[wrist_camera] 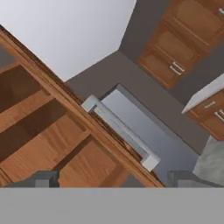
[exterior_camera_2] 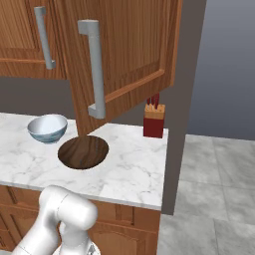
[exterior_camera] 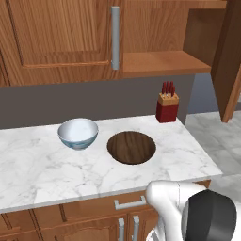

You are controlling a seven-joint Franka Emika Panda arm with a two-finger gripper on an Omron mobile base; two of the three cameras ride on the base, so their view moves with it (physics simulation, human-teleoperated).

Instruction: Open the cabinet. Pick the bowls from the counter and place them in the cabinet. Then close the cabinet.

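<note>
Bowls wait on the counter point(exterior_camera: 42, 162), a white marble slab with grey veins: at left the white bowl point(exterior_camera: 78, 133) with its pale blue outside, upright, and just to its right the wide, shallow dark wooden bowl point(exterior_camera: 131, 147), the two close but not touching. Farther right, near the counter's back corner, stands a red knife block point(exterior_camera: 167, 108) with red-handled knives. Above, the cabinet point(exterior_camera: 61, 37) has its left door shut, a long grey bar handle point(exterior_camera: 115, 37) running down its edge, while the right door point(exterior_camera_2: 124, 55) is swung out over the counter, baring a wooden shelf point(exterior_camera: 164, 62). Seen from the hand camera, the gripper point(wrist_camera: 116, 178) has its two dark tips spread wide apart, holding nothing, and looks along the open door's edge at its grey handle point(wrist_camera: 120, 131), with the shelves to the left.
</note>
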